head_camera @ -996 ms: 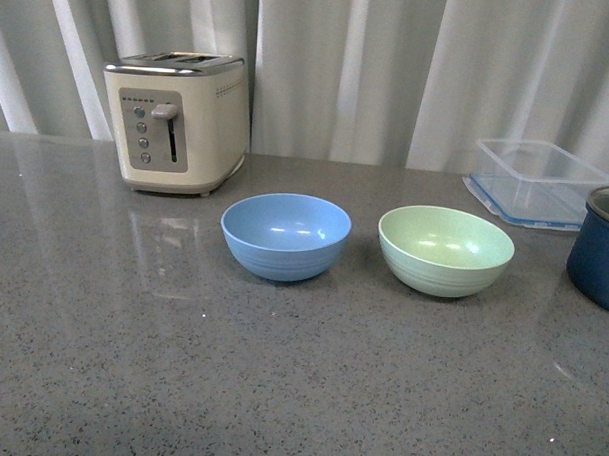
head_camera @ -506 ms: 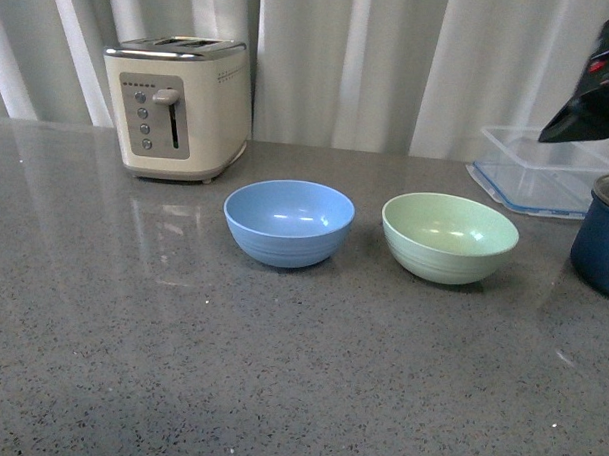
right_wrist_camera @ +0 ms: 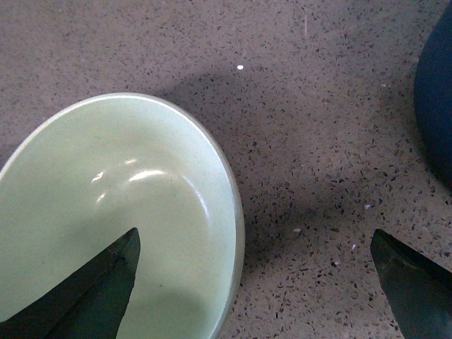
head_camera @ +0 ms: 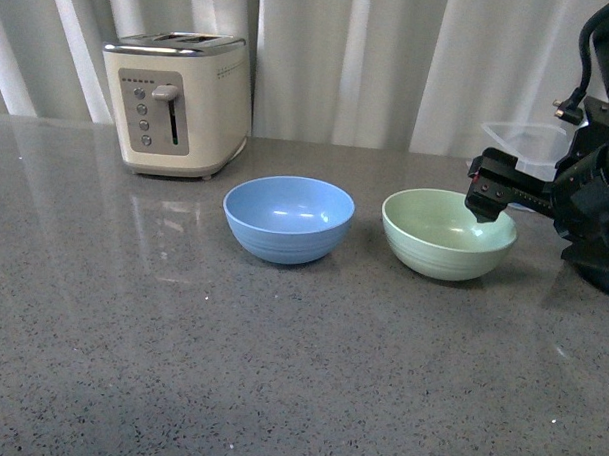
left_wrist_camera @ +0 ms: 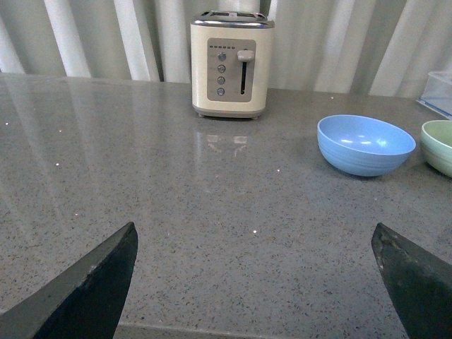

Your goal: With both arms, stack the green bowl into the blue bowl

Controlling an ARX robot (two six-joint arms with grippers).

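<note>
While right fingers [right_wrist_camera: 92, 289] stand released astride its rim, the green bowl [head_camera: 446, 235], centre right, appears light, rigid, slick; grasp that rim; left fingers [left_wrist_camera: 92, 282] released.

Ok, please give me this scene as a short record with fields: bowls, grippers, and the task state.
green bowl: on the table, right of the blue bowl, apart from it, empty
blue bowl: upright, empty, nearer the toaster
right gripper: open, one finger over the green bowl, one outside its rim
left gripper: open, over bare table, away from both bowls
stacking: not yet done
</note>
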